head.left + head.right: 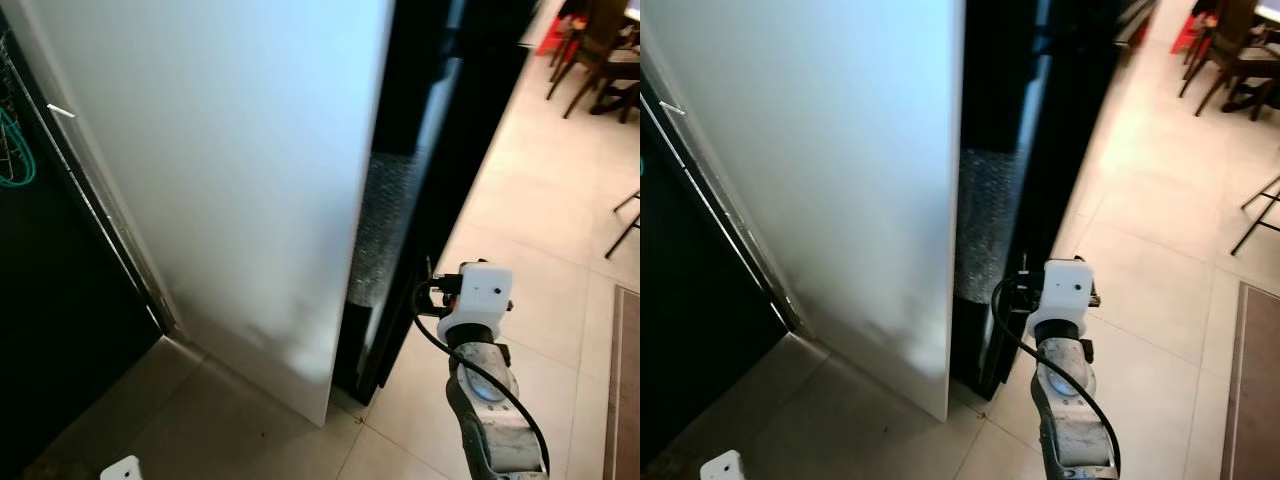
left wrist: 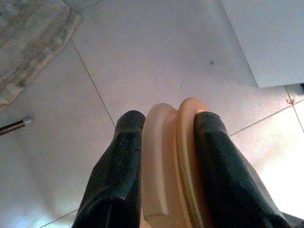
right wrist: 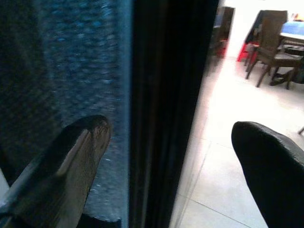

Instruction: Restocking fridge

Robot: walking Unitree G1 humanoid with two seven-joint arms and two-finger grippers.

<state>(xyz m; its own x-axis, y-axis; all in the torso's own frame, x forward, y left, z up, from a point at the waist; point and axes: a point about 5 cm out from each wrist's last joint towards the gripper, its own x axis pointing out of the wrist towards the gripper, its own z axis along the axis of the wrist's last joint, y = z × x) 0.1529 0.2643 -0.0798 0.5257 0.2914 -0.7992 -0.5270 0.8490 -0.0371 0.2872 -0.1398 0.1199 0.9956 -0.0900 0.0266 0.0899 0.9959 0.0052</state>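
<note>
Looking down from the head camera, I saw the fridge's white side panel (image 1: 230, 170) running from 10 to 6 o'clock, with its dark door edge (image 1: 420, 150) just beyond at 1 o'clock. My right gripper (image 3: 171, 156) sat released at 5 o'clock, fingers spread wide either side of that black edge. My left gripper (image 2: 164, 171) was clenched on a tan, rounded item (image 2: 171, 161) above the pale floor tiles (image 2: 142, 61).
</note>
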